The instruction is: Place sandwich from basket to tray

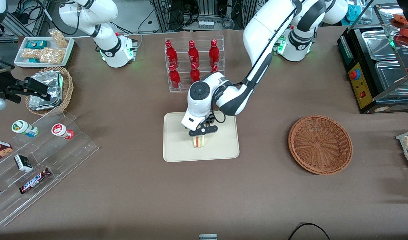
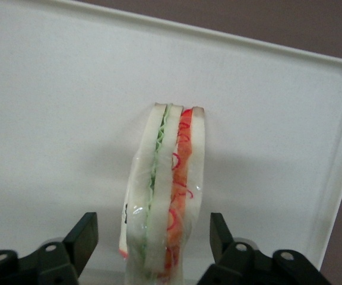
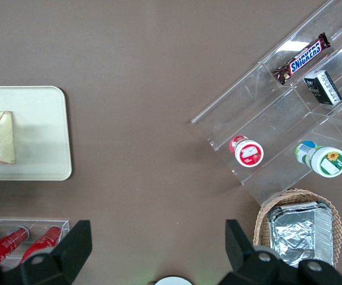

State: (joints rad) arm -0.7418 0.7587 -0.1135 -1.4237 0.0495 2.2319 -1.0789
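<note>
Our end effector (image 1: 202, 131) hung low over the tray (image 1: 177, 146), its two fingers (image 2: 82, 237) spread apart on either side of the sandwich (image 1: 199, 141) with a visible gap on each flank, gripping nothing. We saw the sandwich standing on the tray, crust edge down and the cut face up, so we judged the placing all but done.

Going across the surface from the parked arm's end, we noted a tan wicker bowl of foil packets (image 1: 46, 89), smooth clear acrylic steps (image 1: 40, 160) with small snacks, and a clear rack of glossy red bottles (image 1: 192, 63). Then came the matte cream tray with rounded corners and a low rim, and, well apart toward the working arm's end, the shallow round basket (image 1: 320, 144) of reddish-brown weave, with nothing in it.

We judged the sandwich light and soft: white bread that would dent under a hard squeeze, layered green and orange-red filling, and a thin clear wrap (image 2: 136, 208) that looked slippery. We would take it gently across the two flat bread faces, low near its thick middle, never on the filling edge.
</note>
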